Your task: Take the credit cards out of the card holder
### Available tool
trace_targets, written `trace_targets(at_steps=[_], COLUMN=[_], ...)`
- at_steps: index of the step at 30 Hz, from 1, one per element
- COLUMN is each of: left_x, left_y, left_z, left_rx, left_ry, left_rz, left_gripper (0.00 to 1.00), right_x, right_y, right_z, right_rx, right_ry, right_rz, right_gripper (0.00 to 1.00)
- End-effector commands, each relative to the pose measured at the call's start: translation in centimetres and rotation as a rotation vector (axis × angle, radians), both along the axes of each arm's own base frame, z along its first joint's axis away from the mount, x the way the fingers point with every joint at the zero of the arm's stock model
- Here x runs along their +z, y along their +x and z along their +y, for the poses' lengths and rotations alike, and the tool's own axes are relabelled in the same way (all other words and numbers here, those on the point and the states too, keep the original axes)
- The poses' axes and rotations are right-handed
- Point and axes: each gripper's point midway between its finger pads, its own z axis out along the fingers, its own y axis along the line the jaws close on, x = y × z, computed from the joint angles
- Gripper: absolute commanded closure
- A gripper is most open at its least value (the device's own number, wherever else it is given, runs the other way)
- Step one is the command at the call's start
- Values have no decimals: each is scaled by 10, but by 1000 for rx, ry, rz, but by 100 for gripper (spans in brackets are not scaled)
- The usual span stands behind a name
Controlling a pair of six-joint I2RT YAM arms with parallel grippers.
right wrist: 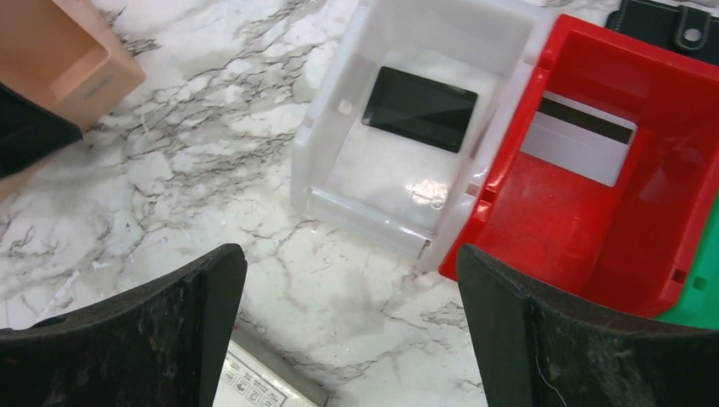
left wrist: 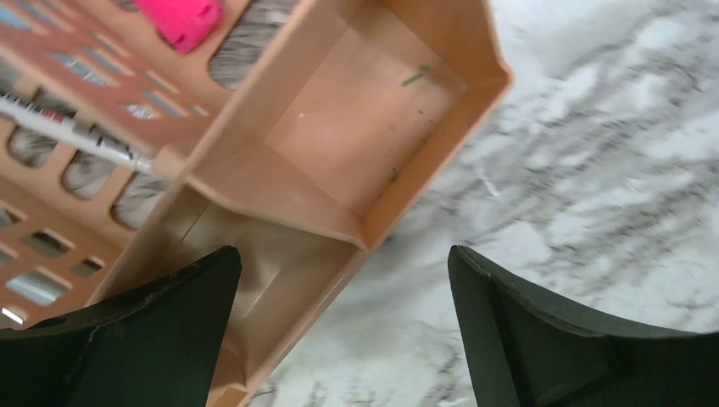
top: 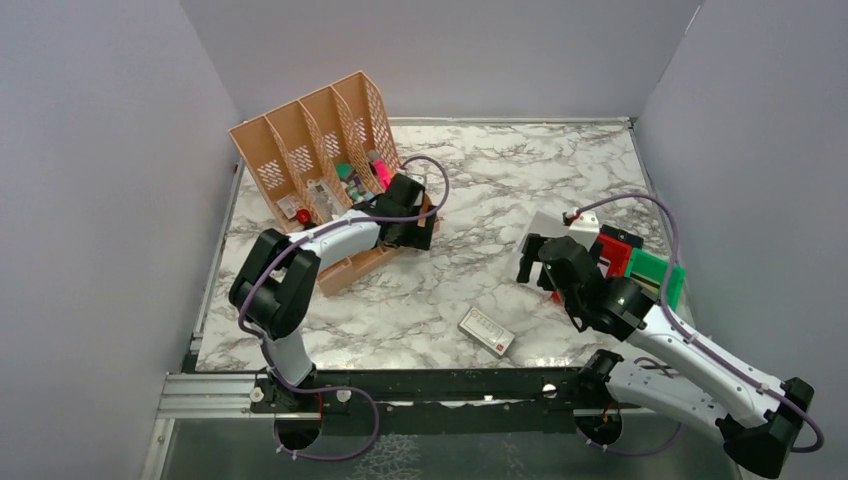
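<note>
A black credit card (right wrist: 420,108) lies flat in a clear white bin (right wrist: 339,170). A white-grey card with a black stripe (right wrist: 579,140) lies in the red bin (right wrist: 551,229) beside it. A flat black piece with a small tab (right wrist: 670,21), seemingly the card holder, shows behind the red bin and is mostly cut off. My right gripper (right wrist: 352,339) (top: 540,262) is open and empty above bare marble, just in front of the white bin. My left gripper (left wrist: 343,339) (top: 415,225) is open and empty at the front corner of the orange organiser (left wrist: 339,144).
The orange file organiser (top: 320,150) with pens and small items stands at the back left. A small whitish case with a red mark (top: 486,332) lies on the marble near the front. A green bin (top: 660,275) sits right of the red bin (top: 612,252). Grey walls enclose the table.
</note>
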Motion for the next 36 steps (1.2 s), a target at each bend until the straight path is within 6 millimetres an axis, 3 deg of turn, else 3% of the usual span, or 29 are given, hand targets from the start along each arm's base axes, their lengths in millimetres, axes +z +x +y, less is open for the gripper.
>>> trace_targets(at_steps=[1,6,12,20,23,27,32,36], left_x=[2,5,7,19,18,23,22,25], left_y=[12,14,20,59,73,79,85,95], left_z=[53,86,135,150,162,187,213,221], left_rx=[102,200,354,367,377,416,447,456], left_ry=[67,76,57,26,57,65,83,66], left_rz=[5,4,-5,-55,-53,-59,-49,-56], left_gripper=[3,3,3,3,3,3,3,3], right_x=[-1,-12,-19,-24,-30,-17,-6,-4], right_y=[4,1,1,1,3,17,40,56], right_z=[31,53,58,68,52,28,7,-10], right_rx=[130,212,244,283,193,60,-9,-36], right_ry=[50,73,50,60,8,-50,-31,30], right_rz=[19,88,119,143,162,127,112,124], right_gripper=[1,1,1,1,1,1,1,1])
